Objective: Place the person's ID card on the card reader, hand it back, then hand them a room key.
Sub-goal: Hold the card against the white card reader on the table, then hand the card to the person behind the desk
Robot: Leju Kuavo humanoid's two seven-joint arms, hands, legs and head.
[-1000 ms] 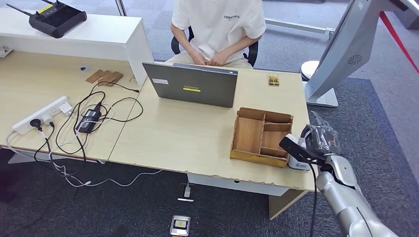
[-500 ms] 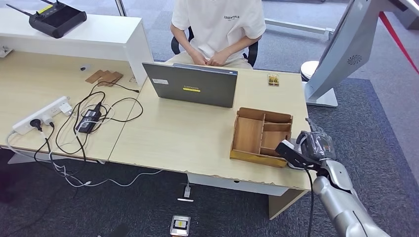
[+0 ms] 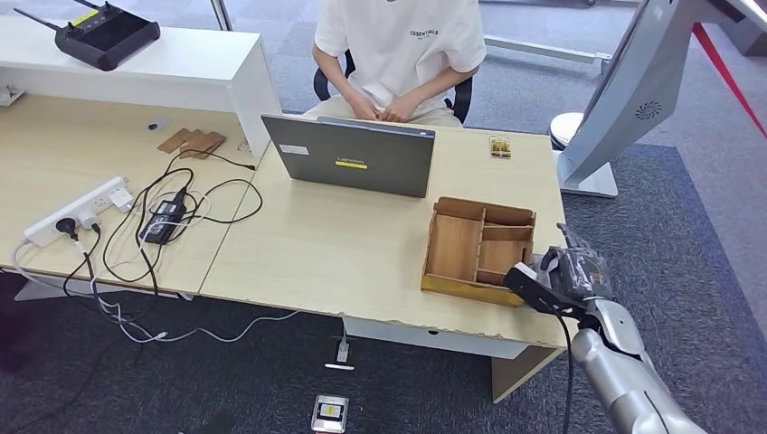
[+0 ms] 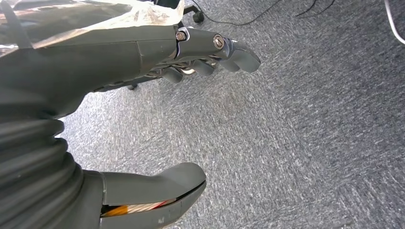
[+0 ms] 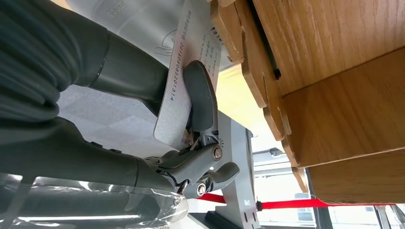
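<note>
Far left on the raised white counter sits a black controller (image 3: 105,34), and below it on my surface (image 3: 317,244) a white power strip (image 3: 77,211) trails a tangle of black cables (image 3: 172,212) toward a small black adapter. My left hand (image 4: 143,62) hangs over grey carpet (image 4: 296,133), thumb and fingers (image 4: 224,52) apart with nothing between them. Moving along, a grey laptop (image 3: 348,155) stands open with its back to me, and behind it a person in a white T-shirt (image 3: 398,45) sits with hands together. Next comes the wooden organizer tray (image 3: 479,249), its compartments open to the top, and further back near the far edge lies a small card-like item (image 3: 500,146) I can't read. Now the right edge: my right hand (image 3: 565,276) is just beside the tray's near corner, over the white card reader (image 3: 543,271). Close up, my thumb and fingers (image 5: 203,100) pinch the ID card (image 5: 184,81), printed numbers showing, right next to the tray's wooden wall (image 5: 334,71). Whether the card touches the reader I cannot tell. Beyond stands a tilted grey kiosk (image 3: 633,90).
</note>
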